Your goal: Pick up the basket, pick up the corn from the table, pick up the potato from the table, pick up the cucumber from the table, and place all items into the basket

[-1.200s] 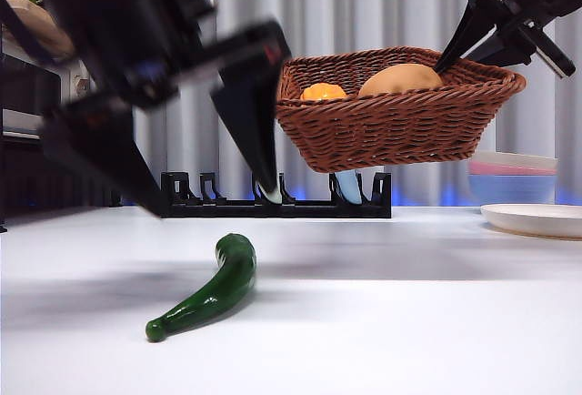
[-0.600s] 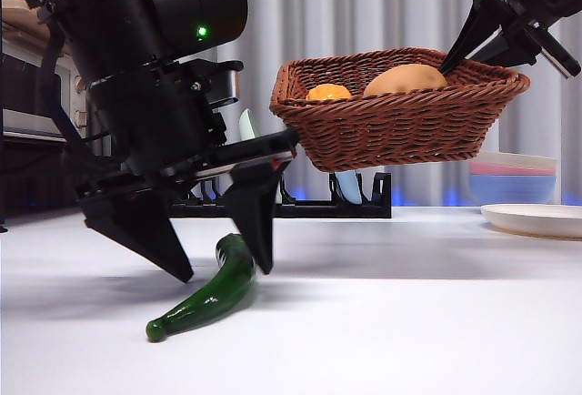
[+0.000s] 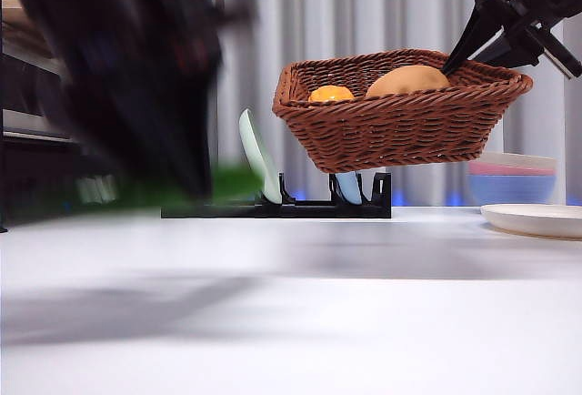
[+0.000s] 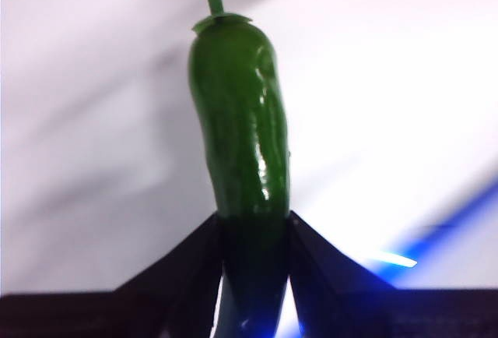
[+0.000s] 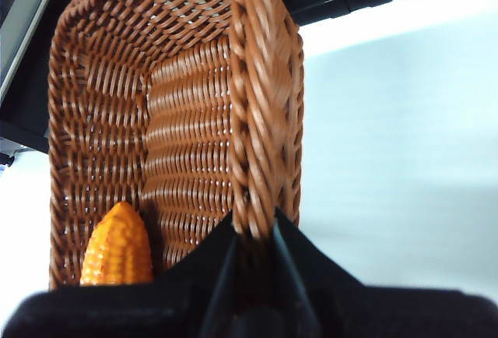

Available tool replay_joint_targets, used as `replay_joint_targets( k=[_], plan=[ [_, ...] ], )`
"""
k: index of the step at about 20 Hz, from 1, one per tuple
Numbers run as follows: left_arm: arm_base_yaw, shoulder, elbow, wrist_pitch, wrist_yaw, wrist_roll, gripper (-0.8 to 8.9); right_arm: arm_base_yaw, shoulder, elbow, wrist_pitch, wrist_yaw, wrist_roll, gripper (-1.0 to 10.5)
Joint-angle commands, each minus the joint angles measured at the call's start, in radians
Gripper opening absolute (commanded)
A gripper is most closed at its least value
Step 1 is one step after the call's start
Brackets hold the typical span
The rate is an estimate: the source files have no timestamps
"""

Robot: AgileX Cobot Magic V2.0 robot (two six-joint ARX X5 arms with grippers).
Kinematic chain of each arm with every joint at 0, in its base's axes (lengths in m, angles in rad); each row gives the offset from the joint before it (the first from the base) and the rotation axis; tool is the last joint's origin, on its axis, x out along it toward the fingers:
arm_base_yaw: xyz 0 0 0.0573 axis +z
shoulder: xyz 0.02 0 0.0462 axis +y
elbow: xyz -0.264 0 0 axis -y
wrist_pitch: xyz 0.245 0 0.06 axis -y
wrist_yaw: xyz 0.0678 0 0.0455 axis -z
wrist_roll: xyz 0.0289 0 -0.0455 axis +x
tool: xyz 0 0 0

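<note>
My right gripper (image 3: pixel 491 26) is shut on the rim of the brown wicker basket (image 3: pixel 400 126) and holds it in the air at the right. In the right wrist view its jaws (image 5: pixel 253 237) pinch the basket's braided rim (image 5: pixel 257 120). The corn (image 3: pixel 330 94) and the potato (image 3: pixel 407 79) lie inside the basket. The corn (image 5: pixel 117 248) also shows in the right wrist view; the potato is hidden there. My left gripper (image 4: pixel 253 233) is shut on the dark green cucumber (image 4: pixel 241 128). In the front view that arm is a dark blur at the left, with the cucumber a green smear (image 3: pixel 182 190) above the white table (image 3: pixel 364 304).
A black dish rack (image 3: pixel 309 204) stands at the back with a pale green plate (image 3: pixel 257 154) and a blue one (image 3: pixel 348 186). Stacked bowls (image 3: pixel 518 177) and a white plate (image 3: pixel 536 219) sit at the far right.
My left gripper came down over the cucumber, shut on it and has lifted it off the table, moving fast. The basket has hardly moved.
</note>
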Motion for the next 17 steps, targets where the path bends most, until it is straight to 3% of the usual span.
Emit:
replay_joint_targets(
  k=[1,5,8,15,17],
  plan=[
    [-0.079,-0.208,0.018,-0.012,0.000,-0.079,-0.08,0.003,-0.004,0.011,0.018,-0.009,0.021,-0.2],
    [-0.106,-0.298,0.134,0.145,-0.071,-0.094,-0.08,0.053,-0.004,0.011,0.003,-0.009,0.021,-0.2],
    [-0.049,-0.179,0.232,0.289,-0.108,0.013,-0.08,0.126,-0.004,0.011,-0.013,-0.007,0.020,-0.2],
    [0.101,0.208,0.457,0.275,-0.098,0.025,-0.08,0.245,-0.004,0.011,-0.020,-0.004,0.021,-0.2],
    [0.123,0.262,0.467,0.251,-0.053,0.026,0.03,0.256,-0.004,0.011,-0.023,-0.004,0.022,-0.2]
  ],
)
